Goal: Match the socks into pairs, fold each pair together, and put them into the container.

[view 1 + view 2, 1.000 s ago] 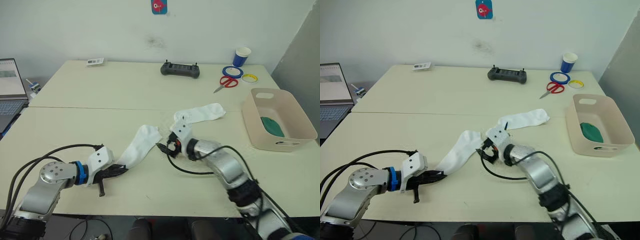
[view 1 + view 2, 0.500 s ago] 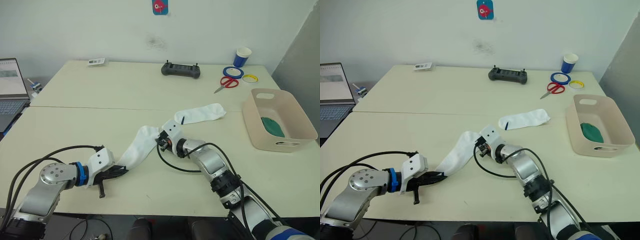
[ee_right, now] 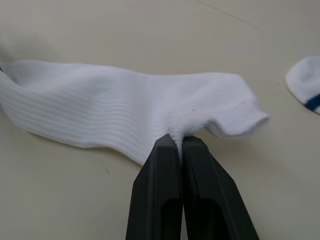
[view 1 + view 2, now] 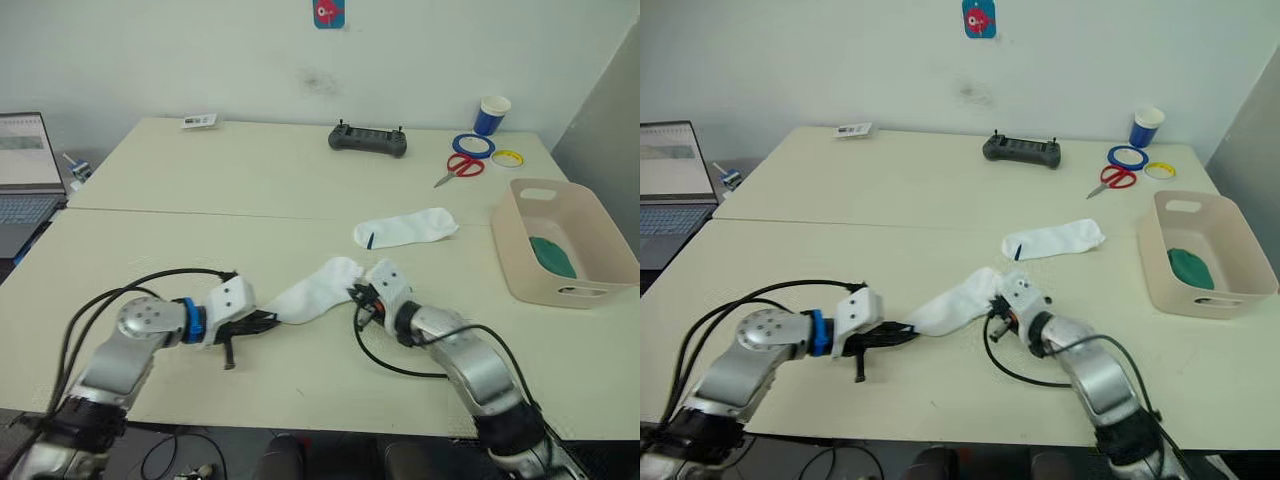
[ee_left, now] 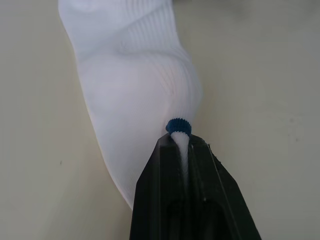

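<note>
A white sock (image 4: 315, 291) lies stretched across the table's front middle, held at both ends. My left gripper (image 4: 268, 318) is shut on its near-left end, where a small dark blue mark (image 5: 178, 125) shows just past the fingertips. My right gripper (image 3: 178, 141) is shut on a pinch of the sock's right end (image 4: 358, 297). A second white sock (image 4: 405, 228) with a dark mark lies flat farther back, to the right. The beige container (image 4: 503, 236) stands at the right edge with a green sock (image 4: 552, 254) inside.
Along the far side sit a black controller (image 4: 367, 140), red scissors (image 4: 458, 166), a blue tape roll (image 4: 472, 145), a yellow ring (image 4: 507, 157) and a blue cup (image 4: 492, 113). A laptop (image 4: 25, 170) stands at the far left, and a small card (image 4: 200, 121) lies at the back.
My right gripper went from open beside the sock's right end to shut on it. The sock and my left gripper shifted a little to the right, and the camera moved too.
</note>
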Tool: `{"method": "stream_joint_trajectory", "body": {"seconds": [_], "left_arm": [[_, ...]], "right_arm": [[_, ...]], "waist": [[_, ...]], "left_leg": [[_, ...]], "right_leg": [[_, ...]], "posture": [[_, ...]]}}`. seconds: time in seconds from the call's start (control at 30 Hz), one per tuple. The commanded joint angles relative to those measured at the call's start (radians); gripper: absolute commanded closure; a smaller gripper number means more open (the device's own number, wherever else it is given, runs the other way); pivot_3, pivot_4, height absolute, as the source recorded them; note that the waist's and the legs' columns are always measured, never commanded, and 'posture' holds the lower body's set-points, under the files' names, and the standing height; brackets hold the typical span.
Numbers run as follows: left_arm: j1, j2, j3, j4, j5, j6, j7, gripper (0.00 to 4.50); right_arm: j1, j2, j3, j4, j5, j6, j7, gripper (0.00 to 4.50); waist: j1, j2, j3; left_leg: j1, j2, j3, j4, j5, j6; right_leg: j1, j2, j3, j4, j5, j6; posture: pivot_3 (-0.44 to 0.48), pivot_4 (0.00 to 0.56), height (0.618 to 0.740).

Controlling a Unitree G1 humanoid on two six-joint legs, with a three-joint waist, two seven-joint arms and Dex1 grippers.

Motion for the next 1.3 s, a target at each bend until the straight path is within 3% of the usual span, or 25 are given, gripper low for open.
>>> {"method": "stream_joint_trajectory", "body": {"seconds": [0.03, 0.2, 0.43, 0.5, 0.67, 0.9, 1.0, 1.17, 1.3], "left_arm": [[-0.05, -0.038, -0.052, 0.02, 0.024, -0.008, -0.017, 4.5], [-0.11, -0.052, -0.11, 0.103, 0.08, -0.045, -0.046, 4.5], [-0.143, -0.055, -0.118, 0.161, 0.094, -0.084, -0.073, 4.5], [-0.146, -0.052, -0.113, 0.148, 0.073, -0.032, -0.085, 4.5], [-0.134, -0.018, -0.092, 0.109, 0.056, -0.033, -0.117, 3.2], [-0.12, 0.088, -0.004, 0.104, 0.021, -0.152, -0.174, 1.0], [-0.122, 0.082, 0.019, 0.166, 0.04, -0.356, -0.175, 0.03], [-0.112, 0.046, -0.001, 0.224, 0.041, -0.618, -0.206, 0.03], [-0.123, -0.007, -0.028, 0.278, 0.112, -0.8, -0.155, 0.03]], "right_arm": [[0.108, -0.022, -0.043, -0.198, 0.012, 0.032, -0.031, 4.47], [0.309, -0.02, -0.073, -0.358, 0.003, 0.081, -0.103, 4.47], [0.376, 0.018, -0.085, -0.382, 0.059, 0.188, -0.125, 4.47], [0.38, 0.019, -0.09, -0.387, 0.073, 0.211, -0.127, 3.99], [0.379, 0.012, -0.126, -0.423, 0.108, 0.245, -0.128, 2.46], [0.383, -0.132, -0.14, -0.531, 0.146, 0.244, -0.047, 0.01], [0.375, -0.237, -0.151, -0.548, 0.149, 0.174, 0.026, 0.0], [0.357, -0.383, -0.147, -0.544, 0.127, 0.031, 0.118, 0.0], [0.348, -0.417, -0.147, -0.528, 0.124, -0.016, 0.139, 0.0]], "waist": [[-0.005, 0.0, 0.0], [-0.012, 0.0, 0.0], [-0.017, -0.001, -0.001], [-0.017, -0.001, -0.001], [-0.017, -0.001, 0.0], [-0.018, -0.001, 0.0], [-0.014, -0.001, 0.0], [-0.01, -0.001, 0.0], [-0.007, -0.001, 0.0]], "left_leg": [[0.0, 0.0, 0.0, 0.0, 0.0, 0.0], [0.0, 0.0, -0.001, 0.0, 0.0, 0.0], [0.002, 0.0, 0.001, 0.001, 0.0, 0.0], [0.002, 0.0, 0.001, 0.001, 0.0, 0.0], [0.002, 0.0, 0.001, 0.001, 0.0, 0.0], [0.001, 0.001, 0.0, 0.0, 0.0, 0.0], [0.001, 0.0, 0.001, 0.0, 0.0, 0.0], [0.001, 0.0, 0.001, 0.001, 0.0, 0.0], [0.001, 0.0, 0.001, 0.001, 0.0, 0.0]], "right_leg": [[0.0, 0.0, 0.0, 0.0, 0.0, 0.0], [0.0, 0.001, 0.0, 0.001, 0.0, 0.0], [0.002, 0.0, 0.001, 0.001, 0.001, 0.001], [0.002, 0.0, 0.002, 0.001, 0.001, 0.001], [0.001, 0.0, 0.001, 0.0, 0.001, 0.001], [0.0, 0.0, 0.001, 0.0, 0.0, 0.0], [0.001, -0.001, 0.001, -0.001, 0.0, 0.0], [0.001, -0.001, 0.001, -0.001, 0.0, 0.0], [0.001, 0.0, 0.001, -0.001, 0.0, 0.0]], "posture": [[0.0, 0.15, 0.74], [0.0, 0.15, 0.74], [0.0, 0.15, 0.74], [0.0, 0.15, 0.74], [0.0, 0.15, 0.74], [0.0, 0.15, 0.74], [0.0, 0.15, 0.74], [0.0, 0.15, 0.74], [0.0, 0.15, 0.74]]}}
